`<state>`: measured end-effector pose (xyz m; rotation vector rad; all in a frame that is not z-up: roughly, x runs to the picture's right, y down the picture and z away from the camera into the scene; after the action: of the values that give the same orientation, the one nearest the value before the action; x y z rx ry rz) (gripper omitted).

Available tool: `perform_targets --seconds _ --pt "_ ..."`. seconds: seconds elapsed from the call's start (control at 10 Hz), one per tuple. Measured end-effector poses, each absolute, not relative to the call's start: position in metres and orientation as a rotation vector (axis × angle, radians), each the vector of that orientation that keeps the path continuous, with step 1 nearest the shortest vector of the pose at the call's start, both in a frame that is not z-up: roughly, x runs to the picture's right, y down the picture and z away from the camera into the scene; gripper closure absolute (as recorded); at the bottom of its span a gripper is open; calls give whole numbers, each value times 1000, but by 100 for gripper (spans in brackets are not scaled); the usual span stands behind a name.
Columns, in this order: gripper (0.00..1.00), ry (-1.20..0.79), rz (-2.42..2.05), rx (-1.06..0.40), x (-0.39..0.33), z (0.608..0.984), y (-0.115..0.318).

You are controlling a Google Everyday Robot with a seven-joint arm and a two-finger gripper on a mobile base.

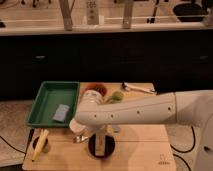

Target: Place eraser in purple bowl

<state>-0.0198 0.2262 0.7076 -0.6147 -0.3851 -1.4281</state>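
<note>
The purple bowl [101, 146], very dark and round, sits near the front of the wooden table [145, 150]. A small pale block, the eraser [102, 144], stands inside the bowl at its middle. My gripper [100, 134] hangs straight down from the white wrist directly over the bowl, just above the eraser. My white arm [150, 114] reaches in from the right and hides the table's middle.
A green tray [46, 95] at the left holds a flat grey-blue rectangle [61, 113]. Behind the arm are a reddish-brown bowl [95, 90], a small green bowl [115, 97] and some pale items [137, 88]. A yellow banana-like thing [40, 145] lies front left.
</note>
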Motion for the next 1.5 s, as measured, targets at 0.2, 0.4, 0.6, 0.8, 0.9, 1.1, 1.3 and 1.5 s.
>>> perform_targets --seconds 0.2,0.4,0.6,0.8,0.9,1.1,1.3,1.5 --pt "20 -384 -1409 -613 -14 707 227" --pt "20 -380 -1388 -607 -10 705 226" --pt "20 -382 -1364 -601 -8 701 224" --pt "20 -382 -1356 -593 -8 700 221" --pt "20 -384 -1358 -590 -9 700 220" --pt "20 -392 -1361 -582 -14 701 218" --pt "20 -394 -1363 -575 -15 701 217" --pt "20 -395 -1363 -577 -15 702 217"
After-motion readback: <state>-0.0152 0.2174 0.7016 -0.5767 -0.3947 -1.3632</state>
